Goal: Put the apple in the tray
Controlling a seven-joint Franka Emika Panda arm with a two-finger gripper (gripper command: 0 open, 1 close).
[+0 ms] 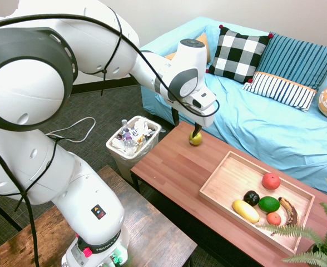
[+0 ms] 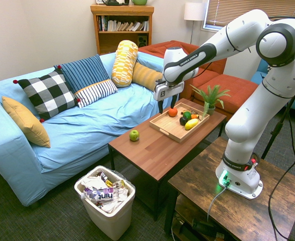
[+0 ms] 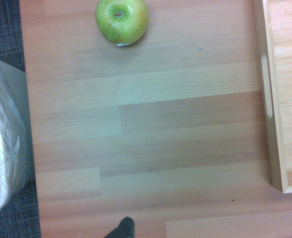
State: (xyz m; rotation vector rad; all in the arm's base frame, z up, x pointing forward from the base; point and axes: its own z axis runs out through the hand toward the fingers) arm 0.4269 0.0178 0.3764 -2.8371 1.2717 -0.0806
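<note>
1st ext view: apple sits on the coffee table, near the table's end by the trash bin, well apart from the tray. Gripper hangs over that end, fingertips look to be right above the apple from this angle, but depth is ambiguous. The fingers are apart here; they read as two dark stubs. Nothing gripped as far as I can see.

2nd ext view: clearer on depth. Gripper hovers high, above bare wood beside the tray, while the apple lies on bare wood toward the sofa-side edge of the table, apart from the tray. So the claw isn't over the apple: the apple is off to the side, toward the sofa, and lower. Fingers apart here too.

Wrist view: apple at the frame edge, stem dimple facing cam, upright. Tray wall w/ handle slot along the right side. Bin bag at the other border.

Judgement: reach phase, grasp not begun. Next move needs lateral travel toward the sofa side, to the apple, then descent. Round fruit, no long axis to align to.
</note>
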